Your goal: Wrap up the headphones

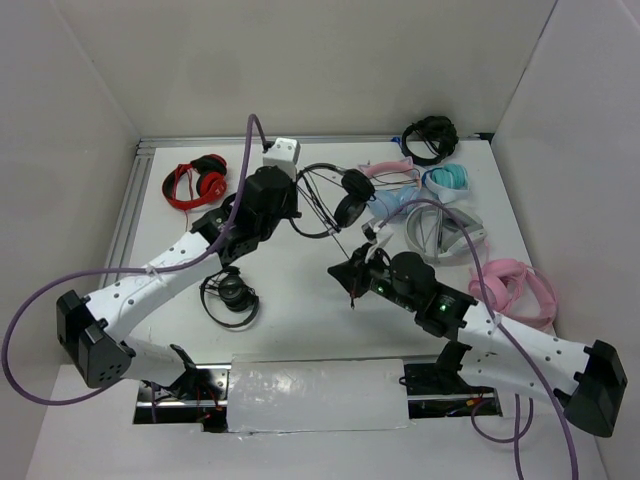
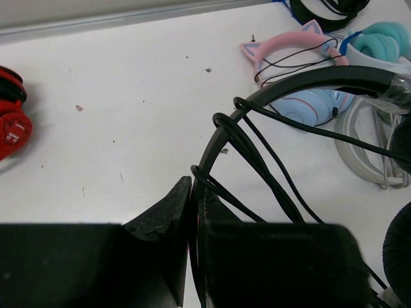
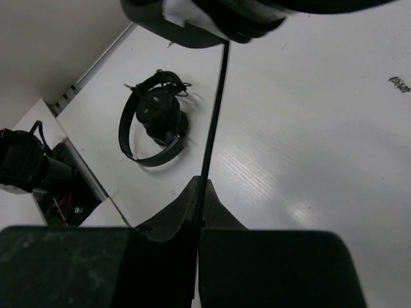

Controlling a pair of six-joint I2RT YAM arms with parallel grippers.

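From above, the left claw [image 1: 298, 213] is half lost under its own wrist, arm stretched far forward, the headphones [image 1: 348, 192] just right of its tips; the right claw [image 1: 350, 275] sits nearer, forearm low. Left wrist view — fingers [image 2: 167, 218] pressed together on the thin headband [image 2: 321, 77], cable [image 2: 257, 154] looped round it above the tips. Right wrist view — fingers [image 3: 170, 215] pinch the taut cable running up to a cropped earcup [image 3: 212, 16]; a smaller black pair [image 3: 154, 119] lies left.
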